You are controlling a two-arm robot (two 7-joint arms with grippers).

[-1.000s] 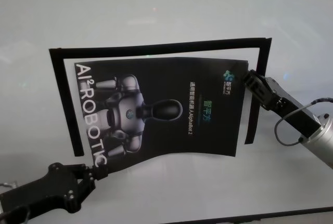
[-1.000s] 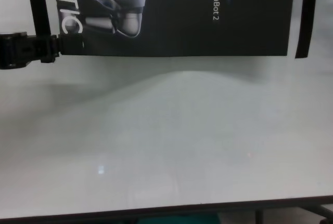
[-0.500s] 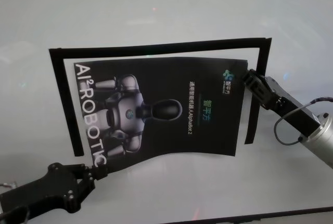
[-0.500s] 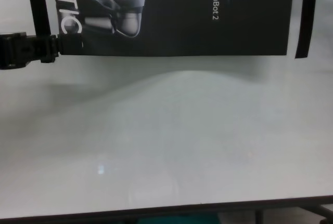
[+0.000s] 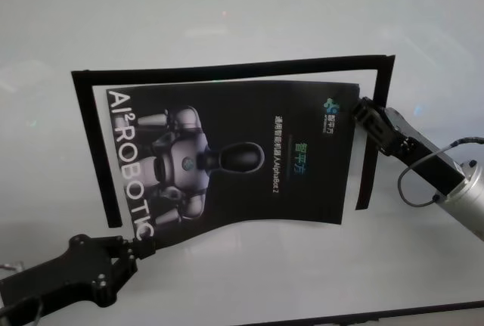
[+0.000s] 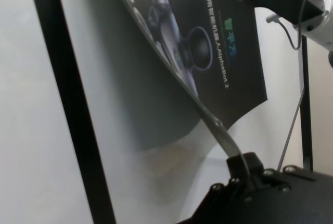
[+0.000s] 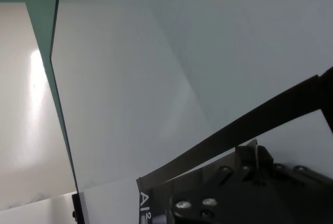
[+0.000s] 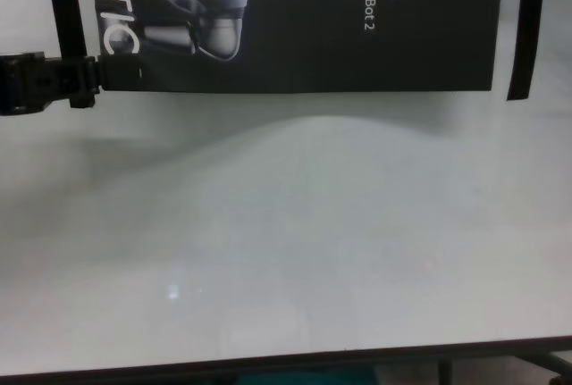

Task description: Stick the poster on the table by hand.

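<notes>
- Nearest to me, along the bottom of the chest view, I see the thin dark near edge of the surface, with plain white-grey top filling most of that frame.
- In the lower left of the head view, my left end effector reaches in on its black segmented arm. It is closed on the near left corner of the poster, just below the big white letters.
- In the left wrist view, that pinched corner is a thin strip running into the black end effector. The sheet rises away from it, lifted off the surface, with a dark shadow underneath.
- The poster sits in the middle of the head view, a glossy black sheet with a grey-white robot picture. Its near edge bows upward between the held near left corner and the free near right corner.
- In the chest view the poster fills the top of the frame, with the left end effector at the left edge.
- At the right centre of the head view, my right end effector is closed on the far right corner of the poster, beside the small green logo.
- Black tape strips frame the poster on the left, far and right sides. The right strip passes behind the right end effector.
</notes>
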